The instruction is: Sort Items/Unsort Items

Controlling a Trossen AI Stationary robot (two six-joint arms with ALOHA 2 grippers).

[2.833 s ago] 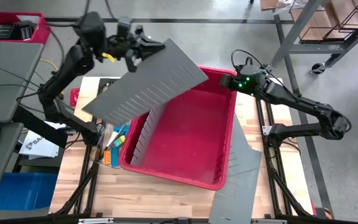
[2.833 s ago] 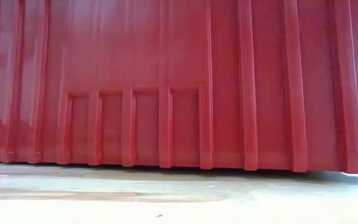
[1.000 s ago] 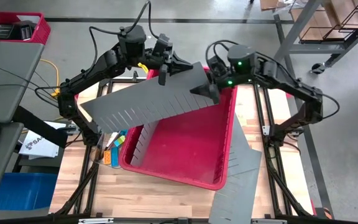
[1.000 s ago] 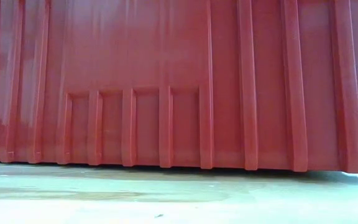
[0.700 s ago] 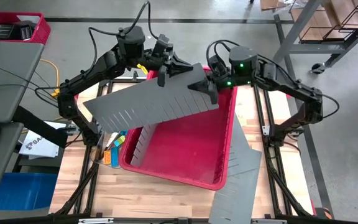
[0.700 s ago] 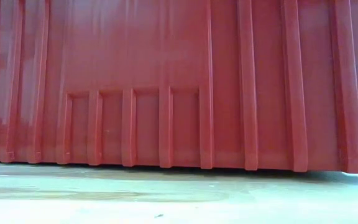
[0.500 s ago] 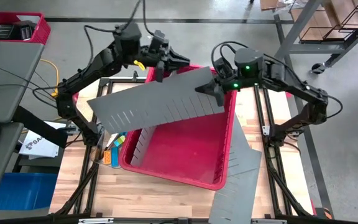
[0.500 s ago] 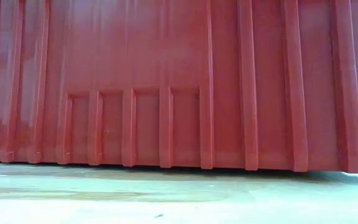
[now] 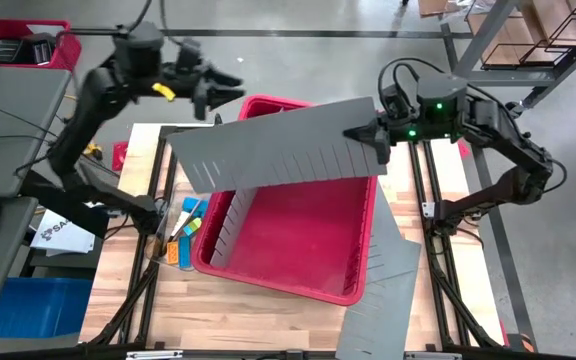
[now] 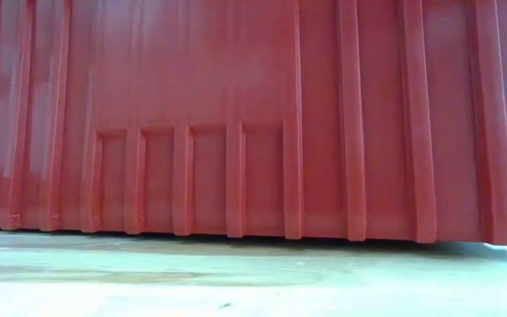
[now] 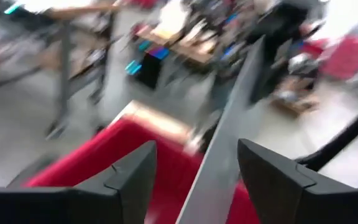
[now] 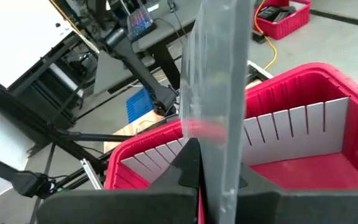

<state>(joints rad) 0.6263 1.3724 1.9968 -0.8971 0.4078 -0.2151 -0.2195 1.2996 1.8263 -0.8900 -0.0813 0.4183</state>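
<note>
The right gripper hangs above the far right part of a large red bin, its fingers pinched tight on one end of a long grey slotted divider panel. From that grip the panel stretches away toward the other arm, held in the air over the bin's far half and tilted a little. In the right wrist view the panel rises edge-on from between the clamped fingers, with the bin below it. The left gripper is up beyond the bin's far left corner, fingers spread and empty, just apart from the panel's near end. In its wrist view the panel shows between the open fingers, farther off, not touched. Inside the bin, below the held panel, a second grey divider stands along the left wall. A third grey panel leans outside the bin's right wall. The small coloured items lie on the wooden table just outside the bin's left wall, well below the left gripper. The low view is filled by the bin's ribbed red wall.
</note>
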